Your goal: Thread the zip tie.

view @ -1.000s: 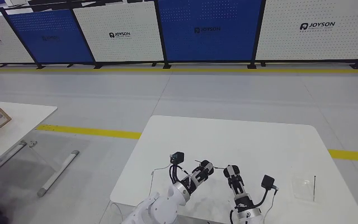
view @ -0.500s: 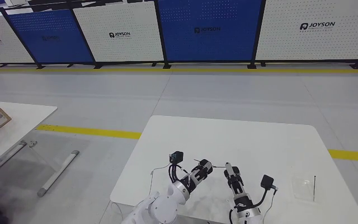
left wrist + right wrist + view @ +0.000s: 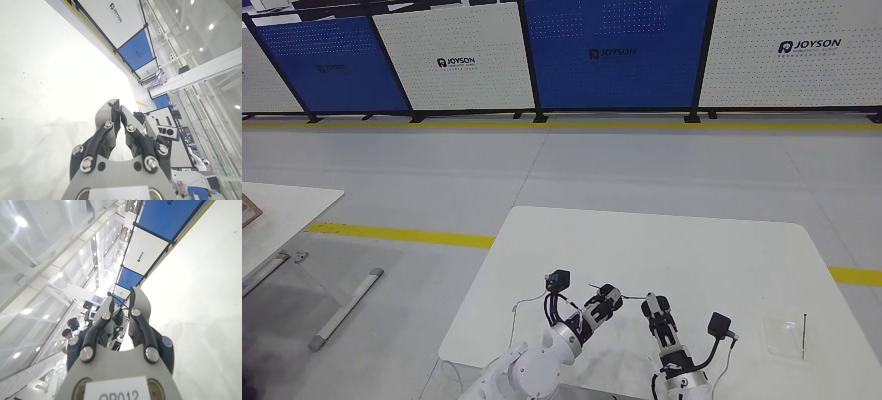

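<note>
A thin black zip tie point(image 3: 626, 295) hangs above the white table point(image 3: 662, 240), spanning the gap between both grippers near the front edge. My left gripper point(image 3: 609, 294) is shut on it partway along, and a dark sliver shows pinched at its tips point(image 3: 119, 109). My right gripper point(image 3: 652, 301) faces it from the right. In the right wrist view this gripper point(image 3: 121, 292) stands open, and the zip tie's strap point(image 3: 123, 306) curves across the gap between its fingers. I cannot tell whether the strap touches either pad.
A clear plastic sheet point(image 3: 783, 336) lies near the table's right edge, with a black zip tie point(image 3: 804, 331) beside it. Another white table point(image 3: 287, 210) stands to the far left across the floor.
My right gripper dipped slightly toward the front edge and came back close to the tie's free end. The left arm has kept still with the tie.
</note>
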